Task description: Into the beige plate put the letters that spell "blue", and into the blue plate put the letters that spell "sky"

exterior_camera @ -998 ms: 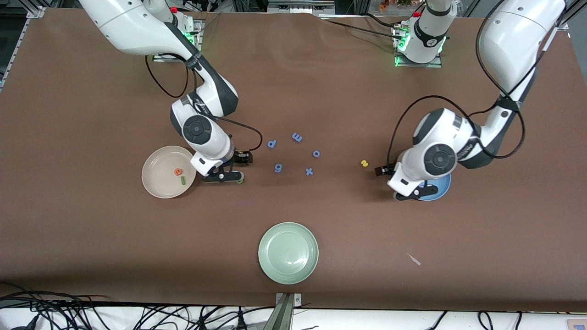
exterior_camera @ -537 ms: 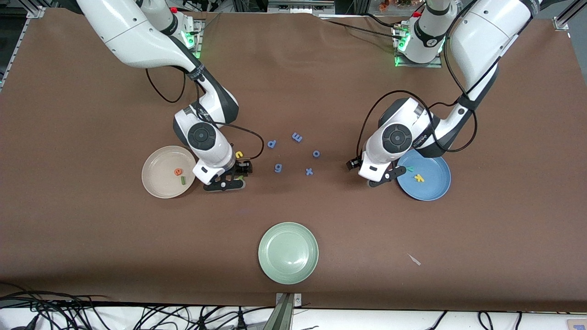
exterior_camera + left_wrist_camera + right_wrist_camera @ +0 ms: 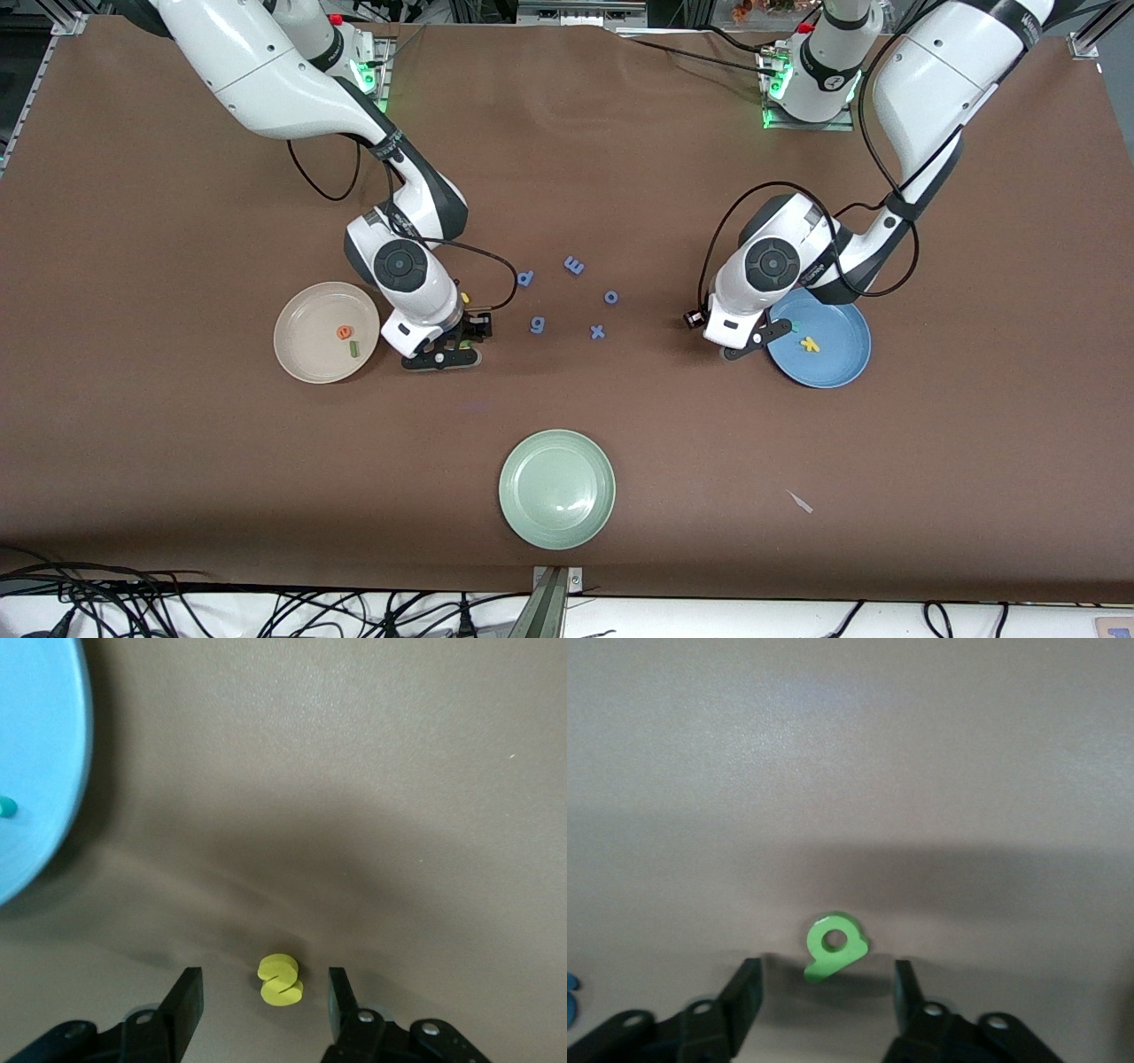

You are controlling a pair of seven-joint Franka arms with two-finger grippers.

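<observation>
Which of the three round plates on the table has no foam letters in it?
The pale green round plate, nearest the front camera; the beige plate and blue plate each hold letters.

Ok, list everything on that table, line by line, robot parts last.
beige plate: one, cream, toward the right arm's end
orange e, green l: one each, in the beige plate
blue plate: one, toward the left arm's end
yellow k, teal y: one each, in the blue plate
green plate: one, pale, nearest the front camera
p, m, o, g, x: five, blue-purple, mid-table
yellow s: one, on the table
green b: one, on the table
yellow letter: one, mostly hidden by the right arm
left gripper: open astride the yellow s
right gripper: open astride the green b
</observation>
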